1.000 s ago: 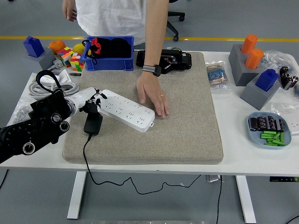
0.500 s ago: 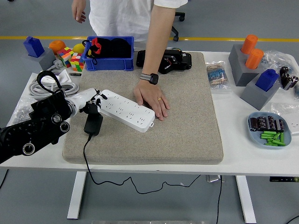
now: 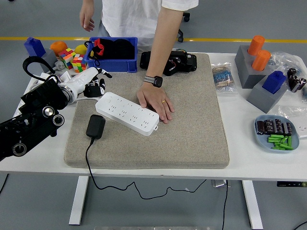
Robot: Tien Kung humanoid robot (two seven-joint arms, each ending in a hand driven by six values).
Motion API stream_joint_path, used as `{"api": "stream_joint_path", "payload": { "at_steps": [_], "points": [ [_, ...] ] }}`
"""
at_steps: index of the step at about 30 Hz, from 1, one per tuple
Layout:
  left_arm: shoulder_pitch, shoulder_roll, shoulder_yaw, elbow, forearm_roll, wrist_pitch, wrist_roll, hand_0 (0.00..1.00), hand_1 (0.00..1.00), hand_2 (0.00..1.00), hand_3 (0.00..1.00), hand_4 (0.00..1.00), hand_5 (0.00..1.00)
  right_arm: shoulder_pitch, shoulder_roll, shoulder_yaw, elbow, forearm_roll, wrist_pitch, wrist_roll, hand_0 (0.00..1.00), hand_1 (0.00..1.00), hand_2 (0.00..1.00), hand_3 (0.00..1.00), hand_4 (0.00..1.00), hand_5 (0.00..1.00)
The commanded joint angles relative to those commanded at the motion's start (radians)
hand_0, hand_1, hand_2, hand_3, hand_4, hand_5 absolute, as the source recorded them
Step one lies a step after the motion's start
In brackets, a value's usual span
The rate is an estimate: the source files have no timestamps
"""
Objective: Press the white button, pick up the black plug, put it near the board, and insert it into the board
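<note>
The robot's left hand [image 3: 93, 82] hovered above the grey mat [image 3: 192, 139] just beyond the left end of the white power strip [image 3: 126, 113], its white fingers loosely curled and holding nothing. The black plug [image 3: 95, 127] lay flat on the mat just in front of the strip's left end, apart from that hand, its cable trailing over the near edge of the table [image 3: 249, 165]. A person at the far side pressed one hand [image 3: 154, 99] flat on the mat against the strip's right end.
</note>
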Motion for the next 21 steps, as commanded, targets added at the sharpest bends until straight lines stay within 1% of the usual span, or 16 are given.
{"api": "stream_joint_path", "payload": {
  "at_steps": [3,4,6,7,9,10,11,15,16,19,21],
  "points": [
    [0.052,-0.002,-0.051,-0.060,0.021,0.053,-0.032,0.179,0.284,0.404,0.737,0.521,0.002,-0.002,0.001,-0.001,-0.001,-0.001,-0.001,0.000,0.622,0.598,0.598,0.588,0.664,0.411],
    [0.080,-0.006,-0.073,-0.088,0.039,0.088,-0.047,0.487,0.658,0.630,0.763,0.735,0.016,-0.003,0.002,-0.001,0.000,-0.001,-0.001,0.000,0.622,0.599,0.599,0.588,0.663,0.411],
    [0.112,-0.012,-0.091,-0.115,0.061,0.131,-0.051,0.487,0.658,0.630,0.763,0.735,0.016,-0.004,0.003,-0.003,0.000,-0.001,0.000,0.000,0.622,0.599,0.599,0.588,0.663,0.411],
    [0.138,-0.019,-0.105,-0.134,0.075,0.158,-0.046,0.487,0.658,0.630,0.763,0.735,0.016,-0.004,0.004,-0.003,0.000,-0.002,0.000,0.000,0.622,0.599,0.599,0.588,0.663,0.411],
    [0.176,-0.028,-0.121,-0.156,0.096,0.191,-0.038,0.487,0.658,0.630,0.763,0.735,0.016,-0.005,0.005,-0.004,0.001,-0.002,0.000,0.001,0.622,0.599,0.599,0.588,0.663,0.411],
    [0.193,-0.032,-0.126,-0.163,0.106,0.202,-0.036,0.770,0.821,0.779,0.803,0.856,0.185,-0.005,0.005,-0.004,0.002,-0.002,-0.001,0.001,0.622,0.598,0.599,0.588,0.663,0.410],
    [0.212,-0.036,-0.132,-0.172,0.120,0.218,-0.032,0.770,0.821,0.779,0.803,0.856,0.185,-0.005,0.006,-0.006,0.002,-0.002,0.000,0.001,0.622,0.598,0.599,0.588,0.663,0.410],
    [0.262,-0.046,-0.139,-0.188,0.162,0.258,-0.021,0.770,0.821,0.779,0.803,0.856,0.185,-0.004,0.005,-0.008,0.003,-0.002,-0.001,0.001,0.622,0.598,0.599,0.588,0.663,0.410],
    [0.276,-0.048,-0.142,-0.192,0.173,0.267,-0.018,0.848,0.886,0.874,0.861,0.991,0.406,-0.004,0.005,-0.008,0.003,-0.001,-0.001,0.002,0.621,0.599,0.598,0.588,0.664,0.410],
    [0.317,-0.056,-0.152,-0.206,0.206,0.297,-0.007,0.848,0.886,0.874,0.861,0.991,0.406,-0.003,0.005,-0.009,0.004,0.000,-0.001,0.002,0.621,0.599,0.598,0.588,0.664,0.410],
    [0.339,-0.061,-0.155,-0.213,0.226,0.307,0.006,0.848,0.886,0.874,0.861,0.991,0.406,-0.004,0.005,-0.011,0.004,-0.001,-0.001,0.002,0.621,0.599,0.598,0.588,0.664,0.410]
  ]
}}
